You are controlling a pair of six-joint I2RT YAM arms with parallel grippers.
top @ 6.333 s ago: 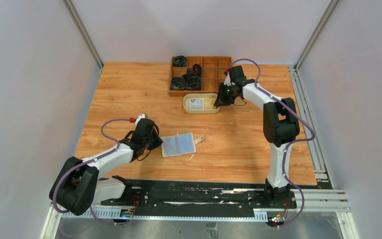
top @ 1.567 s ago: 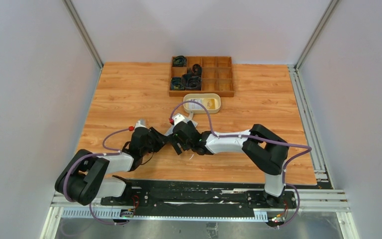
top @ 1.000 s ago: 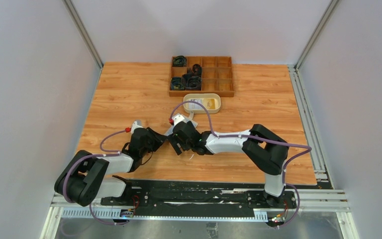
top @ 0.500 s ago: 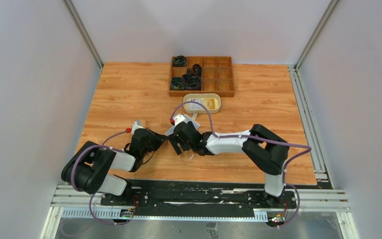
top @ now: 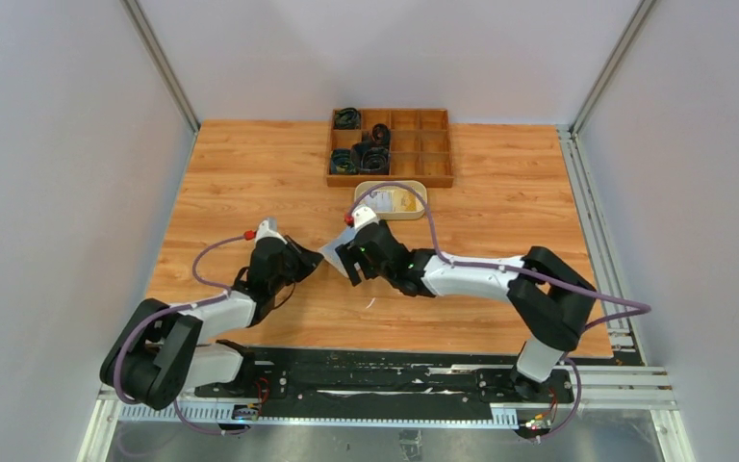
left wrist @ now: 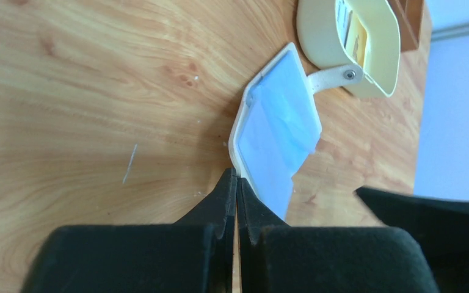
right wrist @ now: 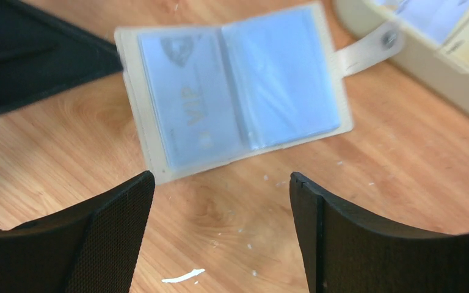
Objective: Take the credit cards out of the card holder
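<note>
Near the end: left tool (left wrist: 237, 183) clamped on near edge of holder (left wrist: 275, 140), holder open, apparently tipped up. Right tool (right wrist: 220, 178) spread wide, empty, just above it. Cards (right wrist: 186, 116) sit in cream tray; holder pockets look empty.

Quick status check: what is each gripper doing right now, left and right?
Left gripper: closed, pinching the edge of the card holder.
Right gripper: open, holding nothing, poised at the card holder.
</note>
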